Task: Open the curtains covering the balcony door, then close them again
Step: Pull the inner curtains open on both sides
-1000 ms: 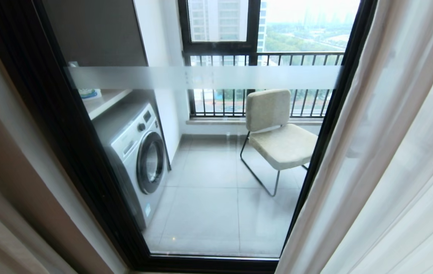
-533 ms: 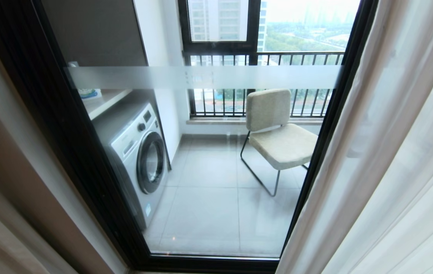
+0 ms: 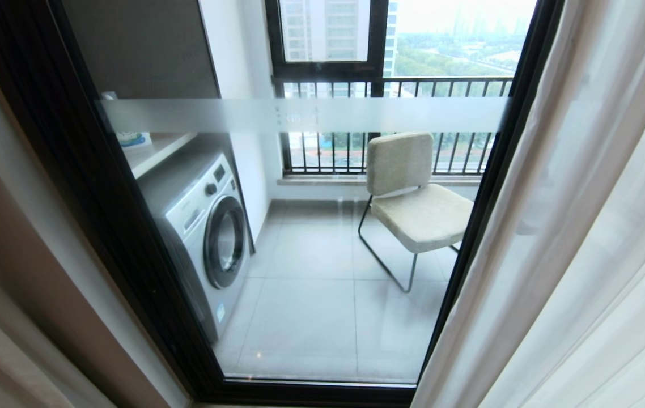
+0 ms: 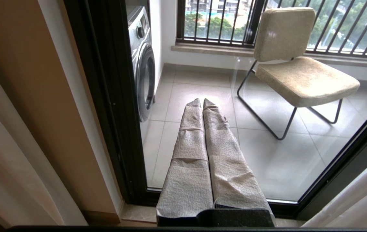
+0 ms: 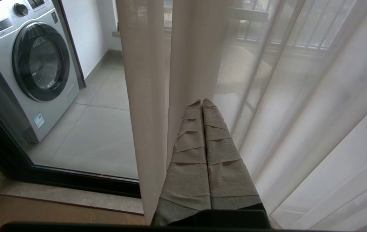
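Grippers both pinched together, empty: left gripper (image 4: 202, 100) faces the door (image 3: 322, 238) glass; right gripper (image 5: 202, 100) sits just before the curtains (image 5: 183, 58), drawn to the door's right

My left gripper (image 4: 202, 100) points forward and slightly down, its two wrapped fingers (image 4: 190, 141) pressed together along their whole length, nothing between them. My right gripper (image 5: 202, 101) sits in the same pose, fingers (image 5: 217, 145) closed tip to tip and empty.
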Controlling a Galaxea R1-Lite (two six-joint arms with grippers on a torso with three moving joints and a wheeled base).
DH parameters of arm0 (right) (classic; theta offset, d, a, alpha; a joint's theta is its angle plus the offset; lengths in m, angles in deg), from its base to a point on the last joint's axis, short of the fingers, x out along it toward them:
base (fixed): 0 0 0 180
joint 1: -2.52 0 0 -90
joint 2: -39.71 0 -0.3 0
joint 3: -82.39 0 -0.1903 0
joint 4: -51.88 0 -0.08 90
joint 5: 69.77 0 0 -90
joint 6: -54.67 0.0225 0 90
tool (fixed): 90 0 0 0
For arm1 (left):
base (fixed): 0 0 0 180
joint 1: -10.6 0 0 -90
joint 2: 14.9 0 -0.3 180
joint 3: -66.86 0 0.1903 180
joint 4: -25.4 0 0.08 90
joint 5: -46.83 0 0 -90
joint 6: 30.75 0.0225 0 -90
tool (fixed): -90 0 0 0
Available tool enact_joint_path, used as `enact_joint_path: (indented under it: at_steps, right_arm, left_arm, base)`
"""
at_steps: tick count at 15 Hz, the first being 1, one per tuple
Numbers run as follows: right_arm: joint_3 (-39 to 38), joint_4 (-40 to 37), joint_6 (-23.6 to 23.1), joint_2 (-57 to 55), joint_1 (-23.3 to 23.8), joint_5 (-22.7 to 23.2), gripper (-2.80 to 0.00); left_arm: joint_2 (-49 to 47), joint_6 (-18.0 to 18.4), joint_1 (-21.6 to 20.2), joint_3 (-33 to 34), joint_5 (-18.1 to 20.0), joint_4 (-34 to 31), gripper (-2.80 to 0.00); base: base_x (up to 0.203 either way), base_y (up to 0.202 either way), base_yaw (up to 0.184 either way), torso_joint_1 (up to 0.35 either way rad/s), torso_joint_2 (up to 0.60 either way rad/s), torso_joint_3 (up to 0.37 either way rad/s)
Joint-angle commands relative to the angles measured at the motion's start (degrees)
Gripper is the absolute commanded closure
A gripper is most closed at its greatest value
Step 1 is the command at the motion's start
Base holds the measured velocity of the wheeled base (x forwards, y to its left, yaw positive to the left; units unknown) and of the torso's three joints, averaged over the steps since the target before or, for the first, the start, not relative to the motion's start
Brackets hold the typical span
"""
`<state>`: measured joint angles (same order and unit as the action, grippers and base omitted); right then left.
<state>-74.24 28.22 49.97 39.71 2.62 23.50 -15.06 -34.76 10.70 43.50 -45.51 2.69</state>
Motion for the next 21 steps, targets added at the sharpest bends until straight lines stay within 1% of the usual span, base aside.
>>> enact_joint_path:
  at_steps: [1, 8, 10, 11, 13, 14, 17, 18, 21]
  right_arm:
    - [0.00, 0.03, -0.04, 0.00, -0.01, 0.06, 0.00]
    - [0.00, 0.03, -0.58, 0.00, -0.10, 0.06, 0.00]
    - [0.26, 0.03, -3.67, -0.17, -0.10, 0.10, 0.00]
    - [1.18, 0.08, -4.21, -0.88, -0.10, 0.54, 0.00]
    - [4.85, 0.30, -4.32, -5.34, -0.12, 4.00, 0.00]
    - [6.96, 1.10, -4.35, -9.03, -0.33, 4.94, 0.00]
    - [14.19, 6.82, -3.91, -23.42, -1.56, 5.98, 0.00]
    - [17.32, 9.58, -3.38, -28.82, -1.98, 6.15, -2.80]
    - [27.08, 17.45, -2.30, -42.68, -3.27, 6.42, -2.80]
  left_arm:
    - [0.07, -0.03, -0.01, 0.00, -0.03, 0.04, 0.00]
    - [0.07, -0.03, -0.01, 0.00, -0.12, 0.04, 0.00]
    - [0.07, -0.03, -0.01, 0.00, -0.05, 0.04, 0.00]
    - [0.07, -0.03, -0.01, 0.00, -0.10, 0.04, 0.00]
    - [0.07, -0.03, -0.01, 0.00, -0.09, 0.04, 0.00]
    - [0.07, -0.03, -0.01, 0.00, -0.12, 0.04, 0.00]
    - [0.07, -0.03, -0.01, 0.00, -0.12, 0.04, 0.00]
    - [0.07, -0.03, -0.01, 0.00, -0.12, 0.04, 0.00]
    - [0.07, -0.03, -0.01, 0.00, -0.12, 0.04, 0.00]
  base:
    - [0.000, 0.000, 0.000, 0.000, 0.00, 0.000]
    - [0.000, 0.000, 0.000, 0.000, 0.00, 0.000]
    - [0.000, 0.000, 0.000, 0.000, 0.00, 0.000]
    - [0.000, 0.000, 0.000, 0.000, 0.00, 0.000]
    - [0.000, 0.000, 0.000, 0.000, 0.00, 0.000]
    - [0.000, 0.000, 0.000, 0.000, 0.00, 0.000]
    - [0.000, 0.000, 0.000, 0.000, 0.00, 0.000]
    - [0.000, 0.000, 0.000, 0.000, 0.00, 0.000]
    - [0.000, 0.000, 0.000, 0.000, 0.00, 0.000]
